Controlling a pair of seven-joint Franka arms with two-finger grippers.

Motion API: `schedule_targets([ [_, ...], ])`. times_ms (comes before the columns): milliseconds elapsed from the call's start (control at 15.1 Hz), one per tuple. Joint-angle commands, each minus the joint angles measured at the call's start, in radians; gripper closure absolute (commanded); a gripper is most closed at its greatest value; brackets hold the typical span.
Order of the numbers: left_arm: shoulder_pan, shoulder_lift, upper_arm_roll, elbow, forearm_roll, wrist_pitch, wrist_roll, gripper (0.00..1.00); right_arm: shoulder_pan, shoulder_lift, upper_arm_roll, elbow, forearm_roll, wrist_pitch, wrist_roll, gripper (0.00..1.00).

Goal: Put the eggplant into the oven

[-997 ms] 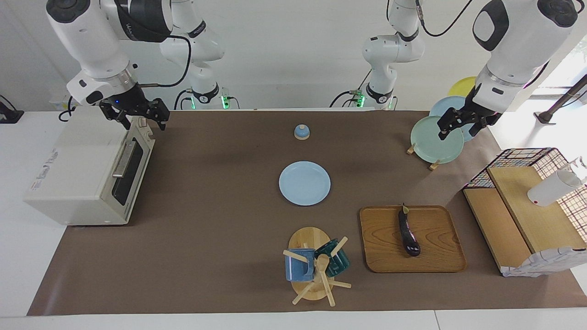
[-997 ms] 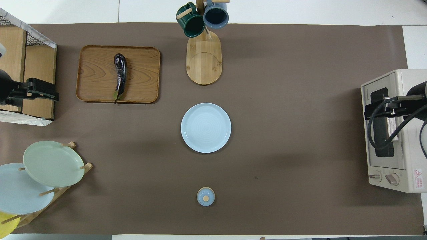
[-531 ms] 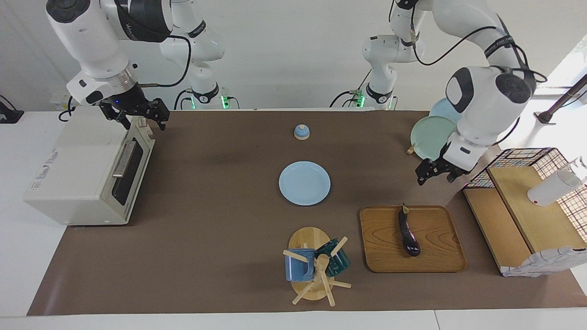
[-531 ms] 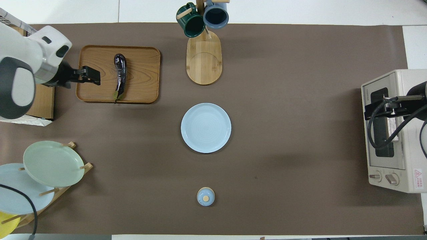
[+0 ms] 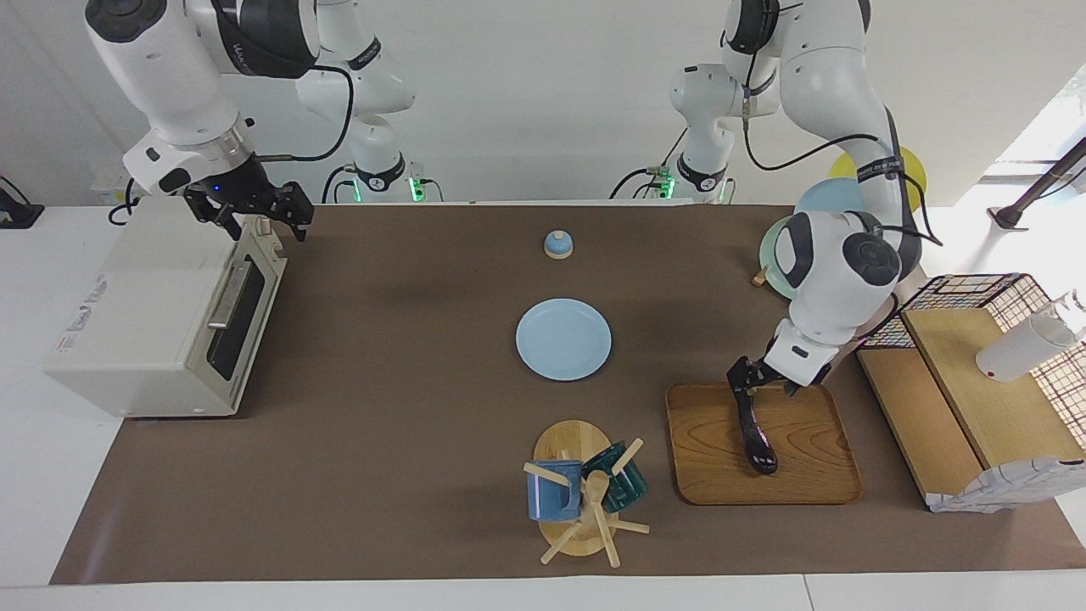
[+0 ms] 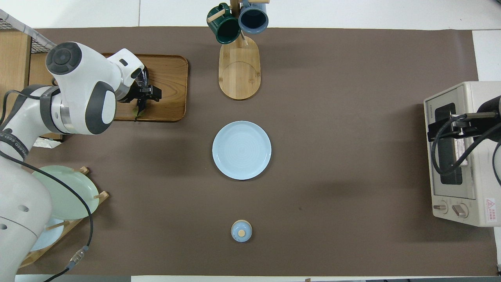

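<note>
Two end effectors: my left end effector (image 5: pixel 758 381) hovered open over the eggplant (image 5: pixel 754 434) on the tray (image 5: pixel 806 462); my right end effector (image 5: pixel 252 210) waited, open, above the oven (image 5: pixel 161 314).

In the overhead view the left arm covers most of the eggplant (image 6: pixel 137 113). The left gripper (image 5: pixel 758 380) is over its stem end; if it touches cannot be told. The oven (image 6: pixel 462 154) is cut by the picture edge.
</note>
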Motion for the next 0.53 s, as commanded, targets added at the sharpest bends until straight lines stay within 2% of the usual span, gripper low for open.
schedule_targets([
  [0,-0.005,-0.014,0.009,-0.033,-0.011,0.035,0.002,0.0,-0.036,-0.016,-0.01,-0.016,0.027,-0.016,-0.023,0.0],
  [66,-0.004,-0.014,0.009,-0.044,-0.011,0.049,0.005,0.0,-0.042,-0.017,-0.01,-0.017,0.027,-0.016,-0.022,0.0],
  [133,-0.004,-0.016,0.009,-0.062,-0.011,0.073,0.005,0.0,-0.051,-0.017,-0.012,-0.017,0.027,-0.012,-0.025,0.12],
  [199,-0.004,-0.016,0.009,-0.073,-0.011,0.089,0.005,0.01,-0.057,-0.017,-0.012,-0.023,0.027,0.014,-0.026,0.35],
  [332,-0.008,-0.016,0.009,-0.087,-0.011,0.11,0.007,0.09,-0.048,-0.042,-0.01,-0.086,0.026,0.097,-0.026,0.87],
  [399,-0.007,-0.016,0.009,-0.087,-0.011,0.11,0.014,0.14,-0.048,-0.047,-0.01,-0.111,0.026,0.125,-0.026,1.0],
  [465,-0.005,-0.016,0.009,-0.087,-0.011,0.107,0.021,0.22,-0.048,-0.051,-0.01,-0.126,0.026,0.143,-0.025,1.0],
])
